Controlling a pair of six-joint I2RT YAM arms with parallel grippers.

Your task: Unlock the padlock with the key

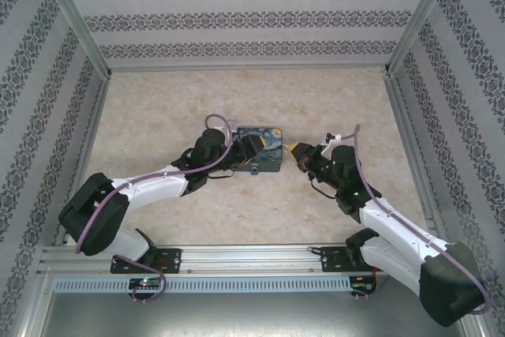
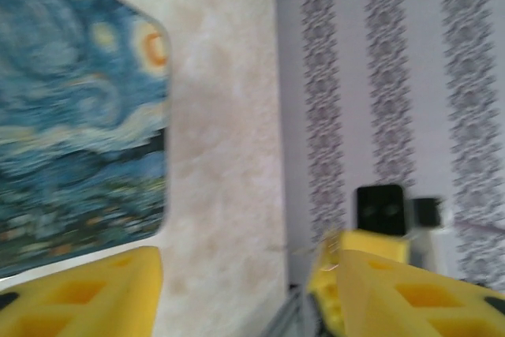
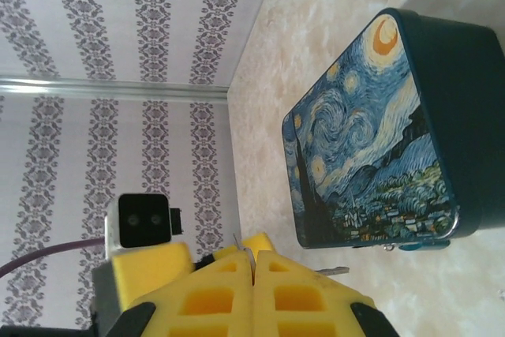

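box [image 3: 371, 140]: blue-yellow swirls (starry) | padlock [image 3: 412, 245]: blue | table [image 3: 316, 29]: beige marble | walls [image 3: 158, 21]: damask stripes

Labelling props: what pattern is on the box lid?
The box carries a Starry Night print, swirling blues with yellow; clearest in the right wrist view.

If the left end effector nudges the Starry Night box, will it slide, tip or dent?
Probably slides rather than tips: the Starry Night box lies flat and low on the smooth table. Its crisp edges and glossy lid suggest a rigid shell, unlikely to dent. The padlock at its near side looks loose and may swing.
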